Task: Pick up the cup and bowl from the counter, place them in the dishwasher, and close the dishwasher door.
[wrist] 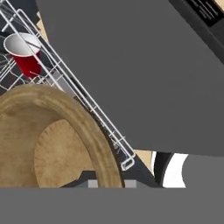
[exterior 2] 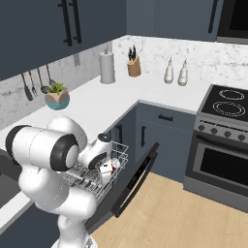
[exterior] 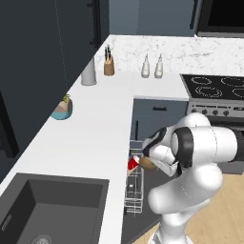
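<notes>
bowl (wrist: 57,144) tilted in shut claw, cup (wrist: 25,54) leaning in rack (wrist: 94,111)

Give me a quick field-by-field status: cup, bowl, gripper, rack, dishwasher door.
cup: red, leaning in the rack
bowl: tan, held over the rack, at the gripper
gripper: shut on bowl
rack: white wire, pulled out over the open door
dishwasher door: open, folded down
</notes>
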Motion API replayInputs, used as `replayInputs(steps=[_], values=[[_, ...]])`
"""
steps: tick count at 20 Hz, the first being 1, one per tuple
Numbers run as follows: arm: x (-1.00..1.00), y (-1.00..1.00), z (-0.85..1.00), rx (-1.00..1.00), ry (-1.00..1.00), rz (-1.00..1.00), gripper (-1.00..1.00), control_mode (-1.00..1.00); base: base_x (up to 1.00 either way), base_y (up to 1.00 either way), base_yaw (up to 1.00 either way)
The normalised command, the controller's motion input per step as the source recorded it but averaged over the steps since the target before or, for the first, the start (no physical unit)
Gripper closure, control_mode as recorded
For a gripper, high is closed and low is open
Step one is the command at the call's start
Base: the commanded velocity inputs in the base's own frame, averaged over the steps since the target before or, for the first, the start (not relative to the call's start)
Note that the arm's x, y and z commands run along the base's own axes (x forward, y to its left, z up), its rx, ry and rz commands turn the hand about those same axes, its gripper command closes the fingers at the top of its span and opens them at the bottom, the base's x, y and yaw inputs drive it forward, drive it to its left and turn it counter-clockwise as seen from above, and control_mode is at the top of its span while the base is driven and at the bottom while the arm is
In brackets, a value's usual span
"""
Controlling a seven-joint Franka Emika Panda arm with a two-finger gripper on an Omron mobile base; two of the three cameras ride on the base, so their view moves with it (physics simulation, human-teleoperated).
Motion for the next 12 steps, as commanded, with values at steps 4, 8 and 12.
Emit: replayInputs(steps=[4, 8, 12], values=[[0.39, 0.10, -0.18, 0.23, 0.11, -0.02, 1.00, -1.00, 0.00, 0.00, 0.00], [0.44, 0.45, -0.24, 0.18, 0.14, -0.06, 1.00, -1.00, 0.00, 0.00, 0.00], [0.38, 0.52, -0.41, 0.14, 0.17, -0.10, 1.00, -1.00, 0.00, 0.00, 0.00]])
